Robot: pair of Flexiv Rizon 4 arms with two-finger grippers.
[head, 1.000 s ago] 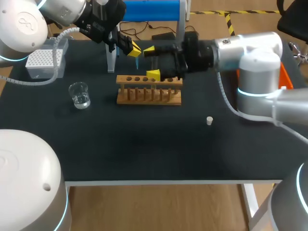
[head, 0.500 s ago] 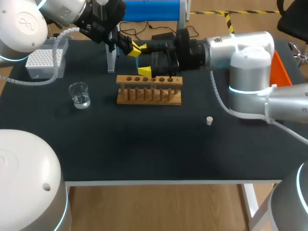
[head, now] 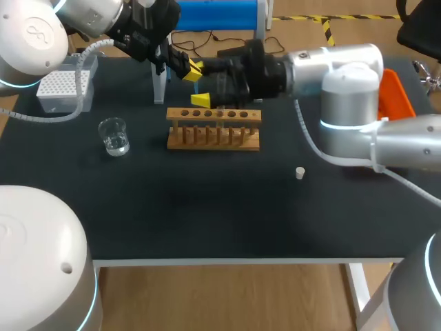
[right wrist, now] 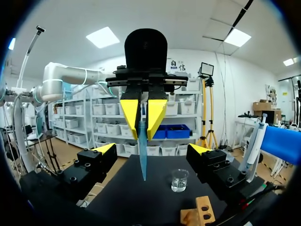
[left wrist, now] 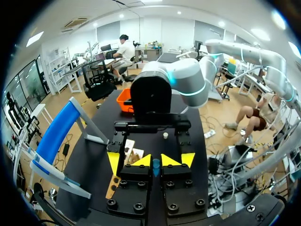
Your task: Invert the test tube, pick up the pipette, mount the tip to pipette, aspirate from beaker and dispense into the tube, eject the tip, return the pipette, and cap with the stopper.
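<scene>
My left gripper (head: 190, 69) is shut on a thin bluish pipette tip (right wrist: 142, 150), holding it by its upper end above the wooden rack (head: 213, 128). The pipette tip hangs straight down from the yellow fingertips (right wrist: 130, 113). My right gripper (head: 200, 84) faces it with its jaws wide open. Its fingertips (right wrist: 106, 149) stand on either side of the pipette tip, not touching it. From the left wrist view the pipette tip shows end-on between my left gripper's (left wrist: 155, 161) tips. The pipette (head: 160, 77) stands on its holder behind the rack.
A glass beaker (head: 114, 136) with water sits left of the rack. The white stopper (head: 300, 172) lies to the right on the black table (head: 207, 207). A white tip box (head: 65, 87) is at far left, and an orange bin (head: 397, 96) at far right.
My right arm has moved left toward the left gripper, bringing its open fingers up around the hanging pipette tip. The left arm and the pipette tip have stayed put.
</scene>
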